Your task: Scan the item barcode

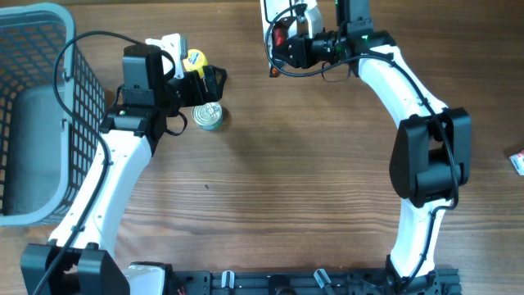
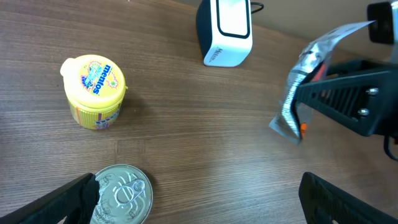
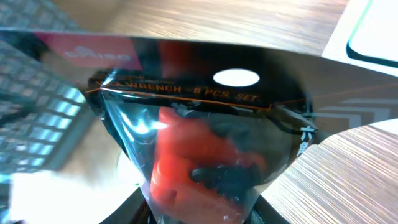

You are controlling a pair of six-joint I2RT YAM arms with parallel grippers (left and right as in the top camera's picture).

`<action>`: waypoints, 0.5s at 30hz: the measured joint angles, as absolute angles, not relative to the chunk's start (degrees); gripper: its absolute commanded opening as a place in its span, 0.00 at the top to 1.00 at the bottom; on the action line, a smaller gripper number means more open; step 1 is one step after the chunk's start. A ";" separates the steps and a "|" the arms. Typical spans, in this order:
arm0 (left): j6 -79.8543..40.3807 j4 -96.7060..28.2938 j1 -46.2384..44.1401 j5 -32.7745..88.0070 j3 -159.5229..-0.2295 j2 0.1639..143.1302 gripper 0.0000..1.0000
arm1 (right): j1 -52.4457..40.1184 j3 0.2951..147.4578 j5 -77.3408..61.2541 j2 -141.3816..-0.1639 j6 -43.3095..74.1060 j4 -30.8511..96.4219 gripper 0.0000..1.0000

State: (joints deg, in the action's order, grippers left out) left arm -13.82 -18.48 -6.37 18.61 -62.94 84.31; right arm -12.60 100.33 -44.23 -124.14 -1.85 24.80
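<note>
Brown wood-grain tabletop, matte finish. At its left edge stands a blue-grey mesh basket; its grey floor shows, contents not discernible. Standing loose on the tabletop are a yellow lidded tub and, near it, a sealed tin can, upright. My left fingers are spread wide well above the can, gripping nothing. My right fingers are clamped on a clear packet of red tools, held off the tabletop near the white-faced scanner, not touching it.
</note>
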 measured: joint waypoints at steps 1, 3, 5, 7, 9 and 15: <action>-13.82 -18.52 -6.37 18.61 -62.94 84.31 0.00 | -12.60 100.33 -42.41 -124.14 -2.11 25.65 0.89; -13.82 -18.72 -6.37 18.61 -62.94 84.31 0.00 | -12.62 100.33 -38.92 -124.14 -2.48 27.14 0.89; -13.82 -19.07 -6.37 18.59 -62.94 84.31 0.00 | -12.73 100.33 -35.29 -124.14 -2.92 28.16 0.89; -13.82 -19.27 -6.37 18.48 -62.94 84.31 0.00 | -13.04 100.33 -31.55 -124.14 -3.18 28.97 0.89; -13.85 -19.31 -6.37 18.46 -62.94 84.31 0.00 | -13.87 100.33 -28.14 -124.14 -3.38 29.71 0.87; -13.82 -19.31 -6.37 18.48 -62.94 84.31 0.00 | -17.89 100.33 -17.04 -124.14 -2.44 32.05 0.82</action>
